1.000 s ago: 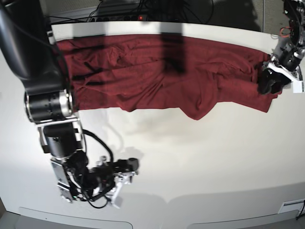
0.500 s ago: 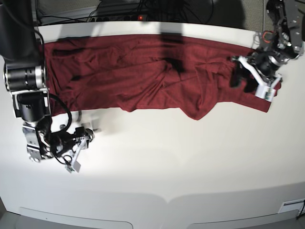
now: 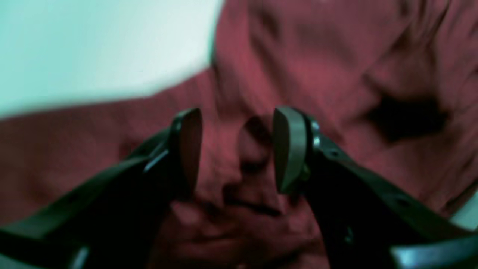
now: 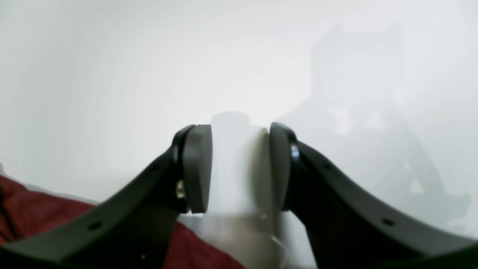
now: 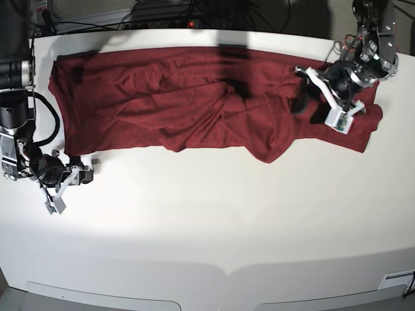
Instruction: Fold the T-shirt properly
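Observation:
The dark red T-shirt (image 5: 194,97) lies spread and wrinkled along the back of the white table (image 5: 214,220), with a flap hanging forward near the middle. My left gripper (image 5: 307,109) is open just above the shirt's right part. In the left wrist view the left gripper (image 3: 237,149) is open and empty over creased shirt fabric (image 3: 317,67). My right gripper (image 5: 91,168) is low over bare table, just in front of the shirt's front left corner. In the right wrist view the right gripper (image 4: 241,164) is open and empty, with the shirt's edge (image 4: 22,209) at the lower left.
Cables and a power strip (image 5: 181,23) lie behind the table's back edge. The right arm's dark links (image 5: 16,71) stand at the left edge beside the shirt's left end. A small white label (image 5: 395,282) sits at the front right corner.
My left gripper has moved left from the shirt's right end to over its right part. My right arm has swung left and back, from the table's front to the shirt's front left corner.

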Robot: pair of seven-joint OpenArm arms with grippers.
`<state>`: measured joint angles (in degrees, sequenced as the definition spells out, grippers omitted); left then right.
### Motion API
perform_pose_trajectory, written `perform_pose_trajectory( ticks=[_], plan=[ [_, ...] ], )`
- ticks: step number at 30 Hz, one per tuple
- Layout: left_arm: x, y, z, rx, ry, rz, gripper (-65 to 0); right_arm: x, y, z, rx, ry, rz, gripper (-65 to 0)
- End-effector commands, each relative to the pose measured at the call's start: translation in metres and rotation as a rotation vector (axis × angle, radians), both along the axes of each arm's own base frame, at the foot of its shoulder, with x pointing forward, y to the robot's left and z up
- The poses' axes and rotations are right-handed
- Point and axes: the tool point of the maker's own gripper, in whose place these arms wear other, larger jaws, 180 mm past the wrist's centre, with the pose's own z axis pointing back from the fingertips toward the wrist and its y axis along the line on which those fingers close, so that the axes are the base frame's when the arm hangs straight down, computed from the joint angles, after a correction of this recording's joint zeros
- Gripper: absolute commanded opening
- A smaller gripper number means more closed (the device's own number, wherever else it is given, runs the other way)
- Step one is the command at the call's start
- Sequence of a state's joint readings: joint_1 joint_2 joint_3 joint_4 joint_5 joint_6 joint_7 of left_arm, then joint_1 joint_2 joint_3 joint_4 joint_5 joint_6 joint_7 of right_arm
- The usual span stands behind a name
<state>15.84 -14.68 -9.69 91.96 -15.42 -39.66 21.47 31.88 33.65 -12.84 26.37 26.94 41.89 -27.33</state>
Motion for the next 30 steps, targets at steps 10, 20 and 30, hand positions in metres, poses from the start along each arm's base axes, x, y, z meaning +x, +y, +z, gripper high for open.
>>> perform_pose_trajectory(
  ticks=[10,20,30],
  plan=[
    [-0.020,0.010,0.062,-0.023,-0.100,-0.109,-36.1,-0.035,-0.028,-0.017,-0.115,0.146,0.004,-38.9],
    [-0.055,0.007,0.043,0.008,-0.016,-0.131,-36.1,-0.012,-0.026,0.001,-0.060,0.056,-0.037,-38.9],
    [-0.056,-0.010,0.037,-0.005,-0.041,-0.092,-36.1,0.026,-0.038,0.077,0.081,-0.127,-0.098,-38.9]
  ],
)
